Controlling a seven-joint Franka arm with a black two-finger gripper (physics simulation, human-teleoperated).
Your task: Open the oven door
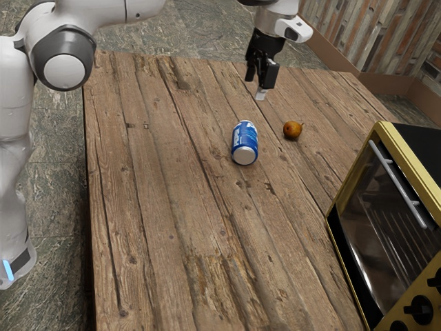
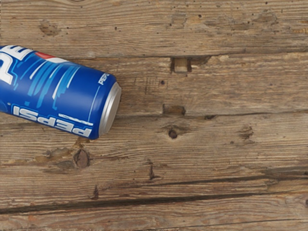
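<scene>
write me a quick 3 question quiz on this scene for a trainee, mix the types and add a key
1. Multiple choice: how does the blue metal Pepsi can rest on the brown plank table?
a) upright
b) on its side
c) upside down on its rim

2. True or false: the dark glass door of the yellow-framed oven stands wide open.

3. Fill the blank with "touching" or "away from": the black end effector is ____ the straight silver bar handle.

Key: 1 b; 2 false; 3 away from
</scene>
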